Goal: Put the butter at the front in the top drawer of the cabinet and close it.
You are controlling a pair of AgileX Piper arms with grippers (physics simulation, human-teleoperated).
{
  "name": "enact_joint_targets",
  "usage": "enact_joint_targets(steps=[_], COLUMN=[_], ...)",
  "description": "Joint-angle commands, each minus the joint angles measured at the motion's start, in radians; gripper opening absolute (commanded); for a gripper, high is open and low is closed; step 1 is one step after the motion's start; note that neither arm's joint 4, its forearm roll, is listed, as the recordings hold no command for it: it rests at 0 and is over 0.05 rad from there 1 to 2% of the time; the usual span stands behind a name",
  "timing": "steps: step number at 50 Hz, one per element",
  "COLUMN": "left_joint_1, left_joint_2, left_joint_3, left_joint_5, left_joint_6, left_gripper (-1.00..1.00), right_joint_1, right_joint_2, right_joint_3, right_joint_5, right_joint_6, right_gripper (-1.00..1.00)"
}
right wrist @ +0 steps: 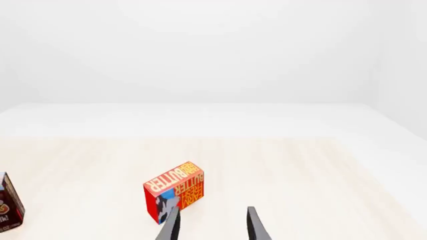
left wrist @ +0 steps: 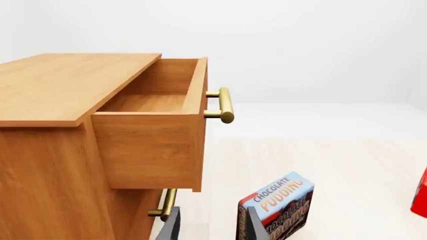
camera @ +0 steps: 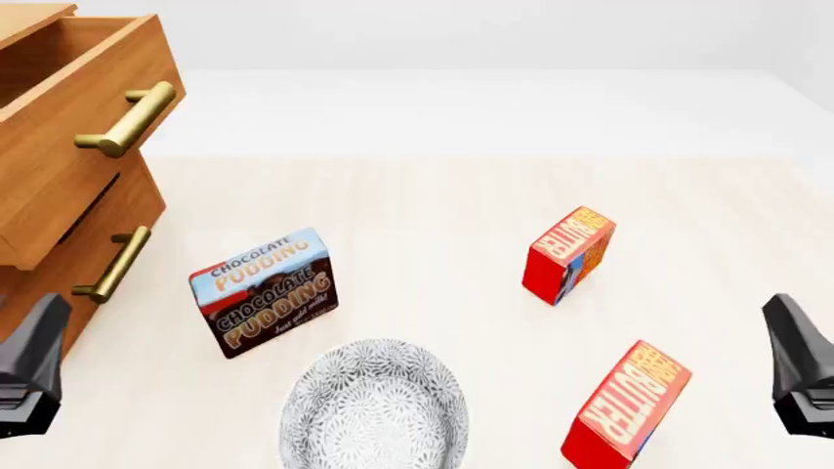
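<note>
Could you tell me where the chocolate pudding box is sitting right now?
In the front view the chocolate pudding box stands on the table left of centre, just behind the patterned bowl and right of the cabinet.

Simulated tabletop scene, blank white walls, pale wooden table (camera: 443,225)

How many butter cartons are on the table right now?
2. One butter lies nearest the arms, right of the patterned bowl; the other butter carton sits farther back. None appears hidden.

Pale wooden table (camera: 431,225) bearing a cabinet, three boxes and a bowl

The cabinet (camera: 65,225) is standing at the left edge; the pudding box (camera: 268,291) is sitting beside it; a patterned bowl (camera: 375,410) is lying near the front edge; the front butter (camera: 628,405) and rear butter (camera: 569,254) are standing right of centre.
</note>
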Motion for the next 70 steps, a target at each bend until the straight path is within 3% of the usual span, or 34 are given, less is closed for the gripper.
enact_joint_targets(steps=[1,24,28,31,33,41,43,45,55,65,70], left_joint_1=[0.001,0.04,0.037,0.029,0.031,0.041,0.054,0.043,0.029,0.015,0.003], left_joint_2=[0.021,-0.007,-0.007,-0.007,-0.007,-0.007,-0.007,-0.007,-0.001,0.098,0.158], left_joint_3=[0.0,0.0,-0.006,-0.067,-0.06,-0.135,-0.187,-0.201,-0.434,-0.552,-0.664], left_joint_5=[-0.02,-0.018,-0.045,0.019,0.042,0.175,0.272,0.295,0.6,0.72,0.806], left_joint_6=[-0.001,-0.009,-0.054,-0.047,-0.079,-0.093,-0.115,-0.114,-0.083,-0.07,-0.081], left_gripper=[1.0,1.0,1.0,1.0,1.0,1.0,1.0,1.0,1.0,1.0,1.0], right_joint_1=[0.0,0.0,0.0,0.0,0.0,0.0,0.0,0.0,0.0,0.0,0.0], right_joint_2=[0.018,0.003,0.006,0.009,0.014,0.024,0.024,0.024,0.024,0.024,0.024], right_joint_3=[0.0,0.0,0.0,-0.001,-0.001,-0.002,-0.002,-0.002,-0.002,-0.002,-0.002], right_joint_5=[-0.017,-0.003,-0.007,-0.009,-0.013,-0.022,-0.022,-0.023,-0.022,-0.023,-0.022], right_joint_6=[-0.001,-0.003,-0.003,-0.003,-0.003,-0.003,-0.003,-0.003,-0.003,-0.003,-0.003], right_gripper=[1.0,1.0,1.0,1.0,1.0,1.0,1.0,1.0,1.0,1.0,1.0])
